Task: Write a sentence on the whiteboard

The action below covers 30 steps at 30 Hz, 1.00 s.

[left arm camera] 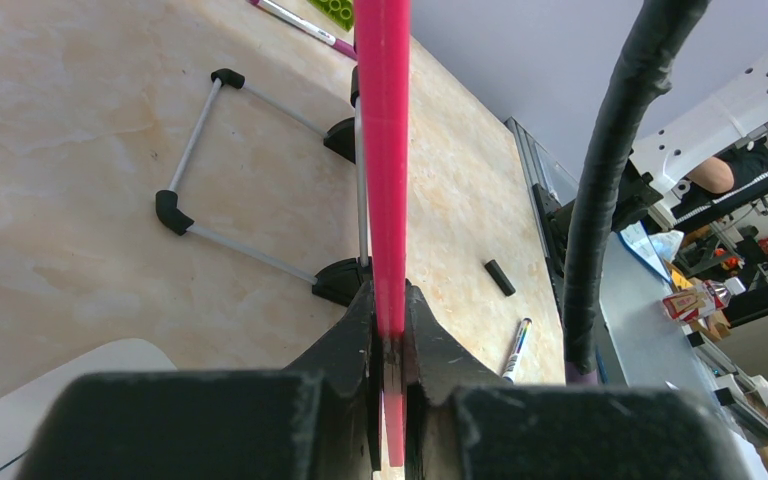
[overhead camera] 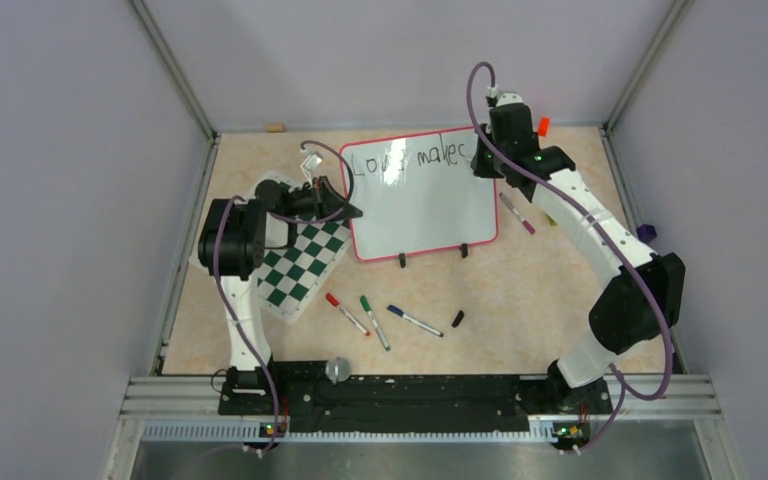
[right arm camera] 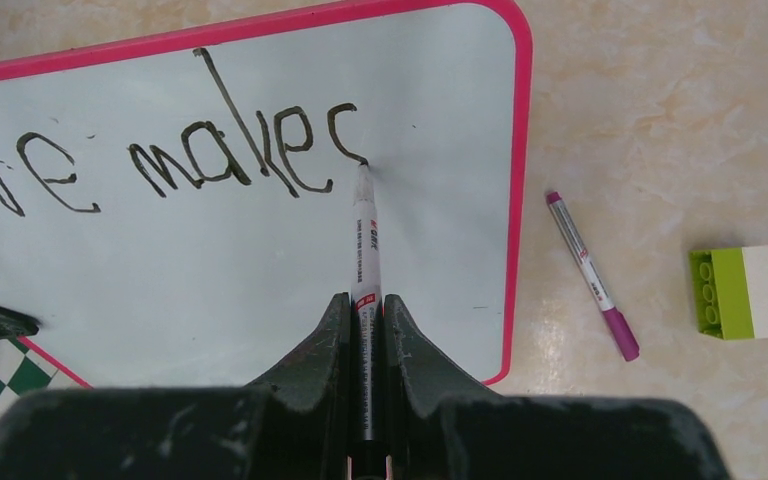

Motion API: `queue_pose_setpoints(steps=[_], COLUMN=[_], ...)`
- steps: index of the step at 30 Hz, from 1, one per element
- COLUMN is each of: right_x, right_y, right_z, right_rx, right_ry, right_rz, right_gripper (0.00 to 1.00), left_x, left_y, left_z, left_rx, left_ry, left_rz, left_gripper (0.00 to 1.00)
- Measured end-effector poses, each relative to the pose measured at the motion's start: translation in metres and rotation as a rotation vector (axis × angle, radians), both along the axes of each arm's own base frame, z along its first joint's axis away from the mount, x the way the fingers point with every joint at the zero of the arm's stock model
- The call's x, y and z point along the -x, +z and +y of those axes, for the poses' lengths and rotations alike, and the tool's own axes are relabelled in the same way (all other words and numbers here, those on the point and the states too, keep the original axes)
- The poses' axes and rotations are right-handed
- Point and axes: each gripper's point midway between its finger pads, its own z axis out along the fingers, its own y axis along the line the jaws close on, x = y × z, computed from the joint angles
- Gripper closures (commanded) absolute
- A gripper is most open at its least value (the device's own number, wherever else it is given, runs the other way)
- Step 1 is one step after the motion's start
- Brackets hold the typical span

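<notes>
The whiteboard point(overhead camera: 430, 205), white with a thin red frame, stands tilted on two black feet at the table's middle back. It bears the black handwritten words "Love makes" point(right arm camera: 190, 160) in one line, the last letter half drawn. My right gripper point(right arm camera: 366, 310) is shut on a black marker point(right arm camera: 364, 240), whose tip touches the board at the end of "makes". My left gripper point(left arm camera: 390, 320) is shut on the board's red left edge point(left arm camera: 382, 150). In the top view the left gripper point(overhead camera: 345, 210) sits at the board's left side and the right gripper point(overhead camera: 488, 160) at its upper right.
A green-and-white checkered mat point(overhead camera: 300, 260) lies under the left arm. Red, green and blue markers point(overhead camera: 378, 318) and a black cap point(overhead camera: 457, 319) lie in front of the board. A purple marker point(right arm camera: 590, 272) and a green-and-white brick point(right arm camera: 738, 292) lie to the board's right.
</notes>
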Motion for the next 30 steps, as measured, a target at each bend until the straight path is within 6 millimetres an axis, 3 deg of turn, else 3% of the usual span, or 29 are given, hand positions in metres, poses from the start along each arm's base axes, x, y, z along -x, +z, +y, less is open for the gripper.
queue_pose_setpoints(steps=[23, 30], right_x=[0.007, 0.019], right_y=[-0.003, 0.018], right_z=[0.012, 0.031], right_rx=[-0.045, -0.056], right_ry=[0.061, 0.13], right_rz=[0.035, -0.028], right_gripper=[1.0, 1.0], left_x=[0.0, 0.0], left_y=[0.0, 0.0], left_z=[0.0, 0.0], left_rx=[0.0, 0.0], left_ry=[-0.001, -0.001], left_rz=[-0.002, -0.003], left_gripper=[1.0, 1.0])
